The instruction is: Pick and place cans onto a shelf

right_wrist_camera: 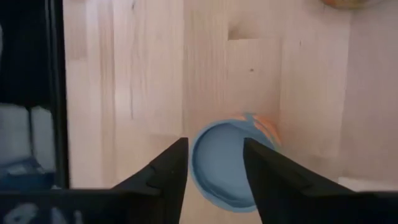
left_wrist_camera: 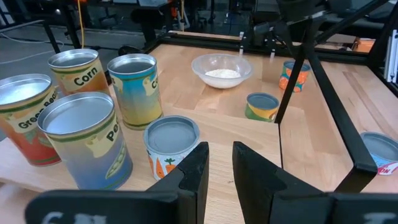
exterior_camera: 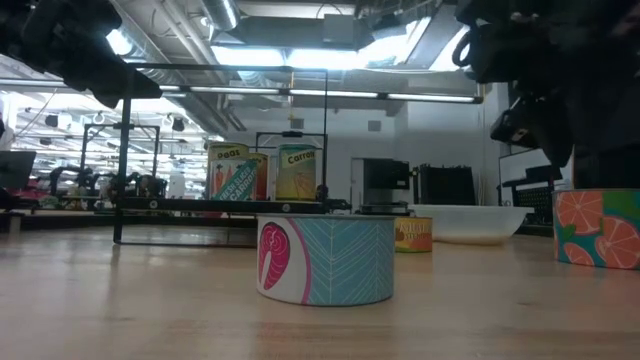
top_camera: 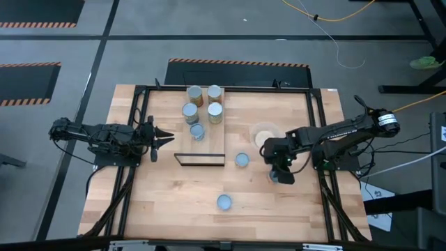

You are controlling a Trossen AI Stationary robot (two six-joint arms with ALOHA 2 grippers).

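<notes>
- Five cans (top_camera: 203,108) stand grouped on the shelf (top_camera: 200,129), just above the middle of the high view.
- Three more sit on the bare table (top_camera: 167,195): one (top_camera: 242,160) just right of the shelf, one (top_camera: 224,202) at lower middle, and an orange-patterned can (right_wrist_camera: 231,162) right of centre.
- The right gripper (top_camera: 282,172) hangs directly over that orange can; in the right wrist view its fingers (right_wrist_camera: 165,174) stand apart on either side of the blue lid, holding nothing.
- A clear bowl (top_camera: 266,132) sits near the right arm, up and left of its gripper.
- The left gripper (top_camera: 164,139) hovers at the shelf's left edge, its fingers a narrow gap apart and empty, pointing at the cans.
</notes>
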